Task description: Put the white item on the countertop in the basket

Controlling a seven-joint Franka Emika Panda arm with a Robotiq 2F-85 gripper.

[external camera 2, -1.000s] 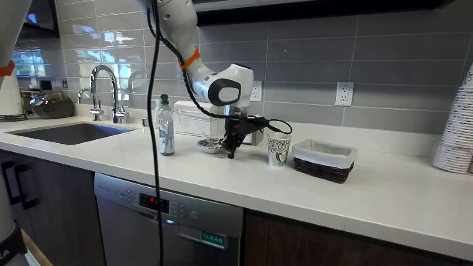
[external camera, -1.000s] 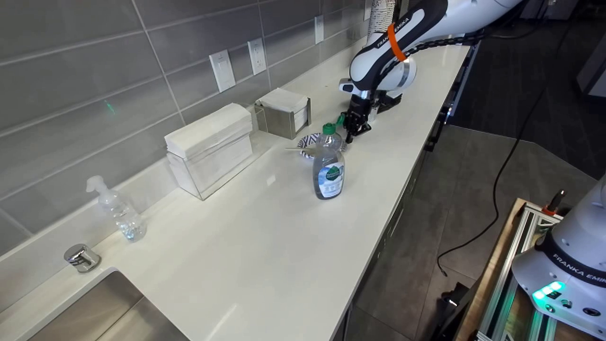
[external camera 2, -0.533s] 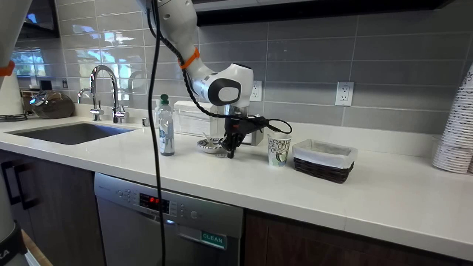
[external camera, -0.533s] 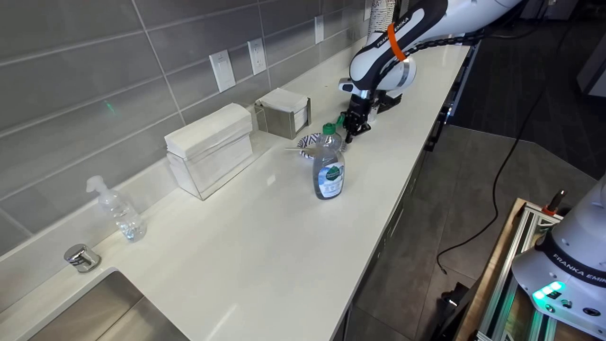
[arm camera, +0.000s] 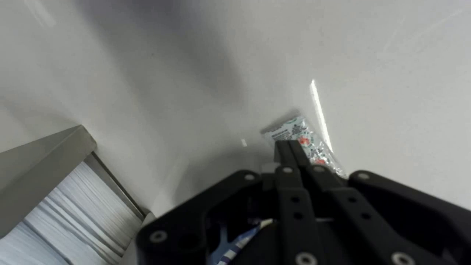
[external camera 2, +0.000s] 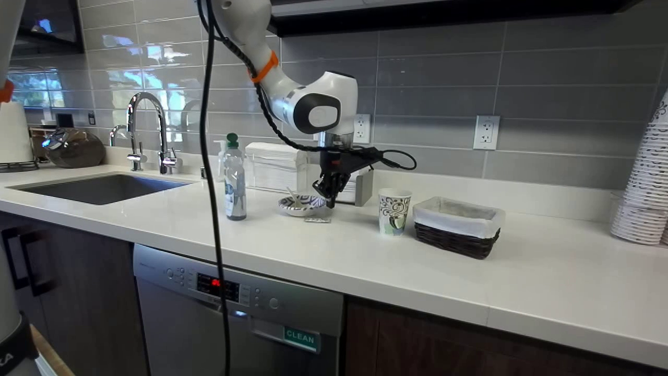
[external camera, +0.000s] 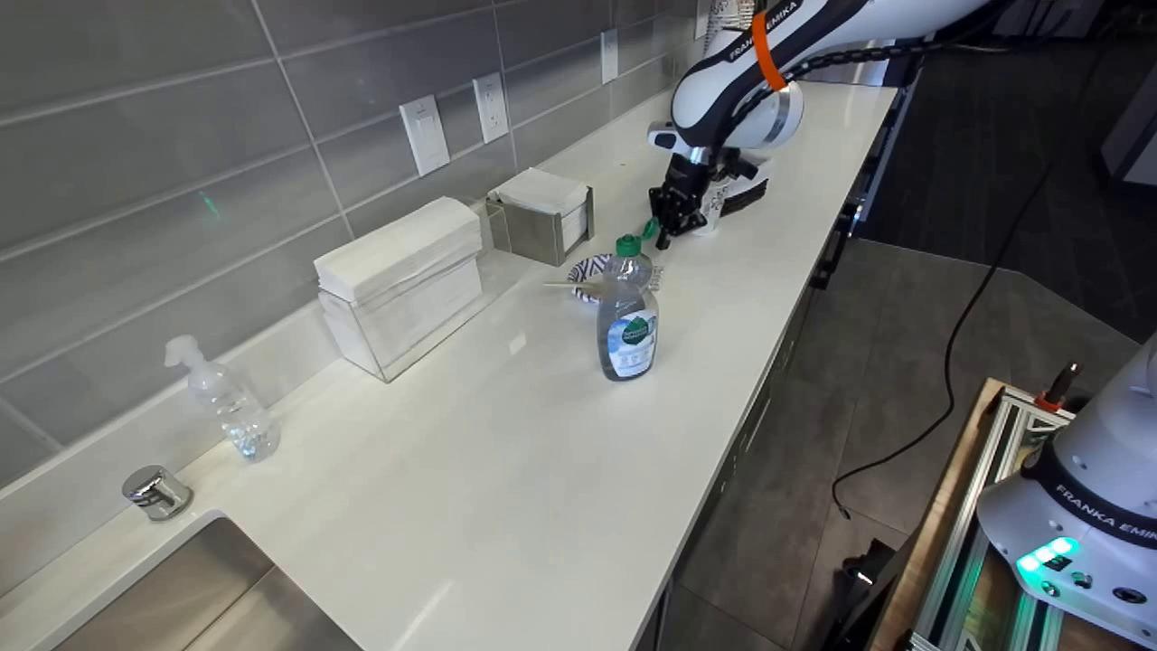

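A small flat white packet [external camera 2: 317, 220] with dark and red print lies on the countertop beside a patterned bowl. It also shows in the wrist view [arm camera: 311, 145], partly covered by the fingertips. My gripper [external camera 2: 331, 204] hovers a little above the packet and the bowl's near side, pointing down. In the wrist view the gripper [arm camera: 289, 144] has its fingertips together with nothing seen between them. The basket [external camera 2: 459, 241] is dark wicker with a white liner, right of the gripper and cup. In an exterior view the basket [external camera: 748, 195] is partly hidden behind the arm and cup.
A white bowl [external camera 2: 296, 211] with a dark pattern holds a utensil. A paper cup [external camera 2: 394, 214] stands between gripper and basket. A soap bottle [external camera 2: 235, 183], a grey napkin holder [external camera 2: 364, 189] and a paper towel box [external camera: 407, 289] stand nearby. Stacked cups [external camera 2: 639, 193] stand far right.
My gripper has risen from the countertop beside the bowl, shifting slightly toward the basket side. The packet, partly covered by it before, now shows fully in an exterior view and remains on the counter.
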